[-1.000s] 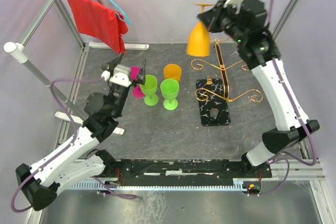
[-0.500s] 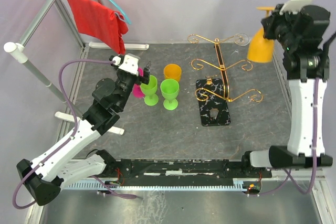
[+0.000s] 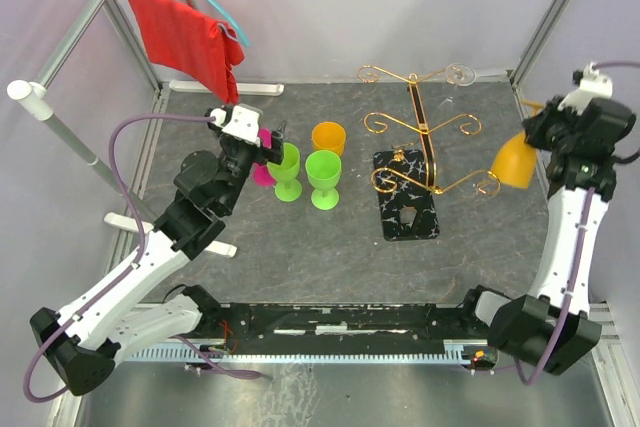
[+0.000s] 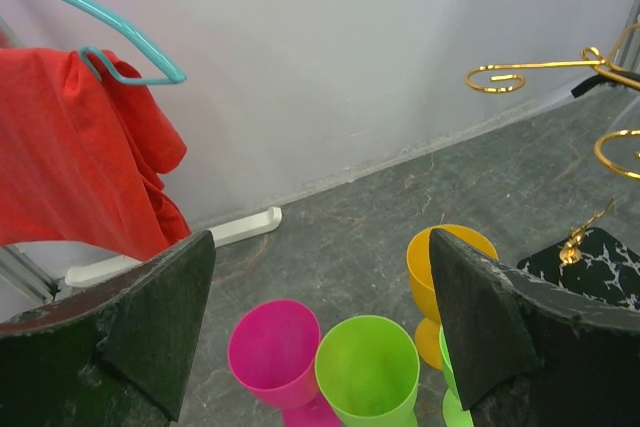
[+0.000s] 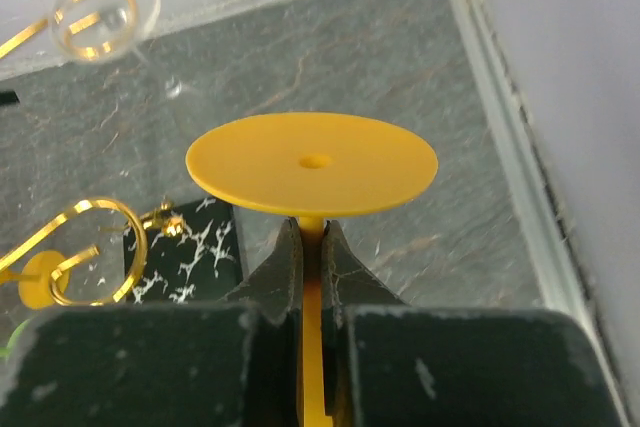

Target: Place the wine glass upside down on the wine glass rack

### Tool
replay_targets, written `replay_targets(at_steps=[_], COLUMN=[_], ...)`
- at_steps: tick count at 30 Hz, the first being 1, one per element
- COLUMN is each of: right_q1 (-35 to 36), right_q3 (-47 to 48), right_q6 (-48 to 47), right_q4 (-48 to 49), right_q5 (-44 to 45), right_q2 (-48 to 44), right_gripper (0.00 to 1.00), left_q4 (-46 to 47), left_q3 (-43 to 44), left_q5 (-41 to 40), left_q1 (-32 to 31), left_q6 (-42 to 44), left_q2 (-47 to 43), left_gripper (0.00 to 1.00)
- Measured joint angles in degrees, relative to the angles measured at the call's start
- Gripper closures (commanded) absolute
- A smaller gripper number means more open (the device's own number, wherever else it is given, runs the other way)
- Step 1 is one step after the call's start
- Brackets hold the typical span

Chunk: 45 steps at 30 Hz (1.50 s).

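My right gripper (image 3: 540, 137) is shut on the stem of an orange wine glass (image 3: 512, 162). It holds the glass inverted, off the table, to the right of the rack's lower right scroll arm. In the right wrist view the fingers (image 5: 285, 262) pinch the stem just under the round foot (image 5: 312, 177). The gold wire rack (image 3: 425, 127) stands on its black veined base (image 3: 405, 202). My left gripper (image 3: 270, 139) is open and empty above the pink glass (image 4: 275, 352) and a green glass (image 4: 368, 372).
Another orange glass (image 3: 328, 137) and two green glasses (image 3: 323, 175) stand upright left of the rack. A clear disc (image 3: 460, 74) sits on the rack's top right scroll. A red cloth on a teal hanger (image 3: 185, 37) hangs at back left. A side wall (image 3: 600, 17) is close on the right.
My right arm carried the orange glass from above the rack's back left across to its right side and down. My left gripper moved slightly forward over the pink and green glasses.
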Motion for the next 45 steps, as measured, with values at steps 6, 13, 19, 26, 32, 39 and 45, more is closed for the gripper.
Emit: replay_targets(at_steps=[6,13,19,26,32,39,45], right_q1=[-0.61,-0.61,-0.61,-0.61,-0.72,-0.87,-0.85], right_q3=[-17.25,-30.80,-37.11,-45.11,-51.01,-53.07,-53.48], right_q6=[2.99,5.66,8.39,12.17,15.82,16.65,18.60], right_q4=[8.79,23.80,34.97,49.40,63.67,71.01,76.85], right_q5=[-3.61,-8.22,-12.96,-18.16,-20.96,-22.40,-24.52], right_q2=[-9.94,-20.02,-19.71,-17.88,-17.22,-18.56,-17.49], right_gripper=[0.99,0.99,0.99,0.99,0.99,0.99,0.99], left_q4=[1.64,3.26,4.63,5.81,7.50,9.27,10.60], left_q3=[-2.64,-4.83,-6.34,-6.97,-8.55,-9.94,-10.45], left_q5=[0.35,0.42,0.42,0.37,0.13,-0.04,-0.09], left_q1=[0.13,0.37,0.37,0.39,0.66,0.87,1.03], left_q6=[-0.87,-1.20,-1.38,-1.40,-1.44,-1.44,-1.46], left_q2=[-0.02,-1.68,-3.63,-4.13,-4.13,-3.96,-3.76], left_gripper=[0.05,0.04,0.03,0.02,0.02,0.02,0.02])
